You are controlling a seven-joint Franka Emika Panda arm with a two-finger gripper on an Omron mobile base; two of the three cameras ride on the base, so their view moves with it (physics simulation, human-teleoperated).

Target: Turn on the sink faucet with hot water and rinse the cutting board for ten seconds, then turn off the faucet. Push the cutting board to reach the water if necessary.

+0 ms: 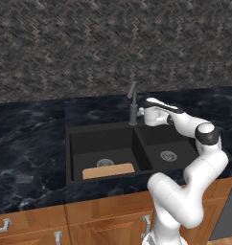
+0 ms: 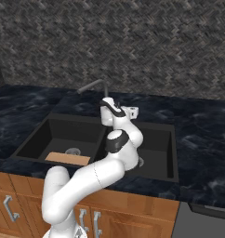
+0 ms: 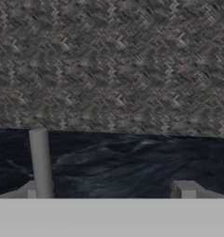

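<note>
1. Hand view: the gripper (image 3: 108,192) is open, its two tips wide apart with nothing between them, and the faucet (image 3: 40,162) lever stands just beside the left tip, not touched as far as can be seen.
2. In the left base view the gripper (image 1: 141,114) sits level at the faucet (image 1: 133,106), just right of the post, at the far edge of the sink (image 1: 75,158).
3. No water shows under the spout, so I judge the step in hand to be turning the faucet on, hot side.
4. To do it well, work the thin side lever, not the post.
5. Push with one fingertip, or close lightly on the lever, then swing it slowly; a fast sweep could slip off so slim a part.
6. Keep the wrist low and level so the hand does not knock the spout, which points over the left basin.
7. The board (image 1: 108,171) lies flat at the near edge of the left basin, well apart from the faucet.
8. The stream will likely land farther back, near the drain (image 1: 105,162), so the board may need a push away from the near wall.
</note>
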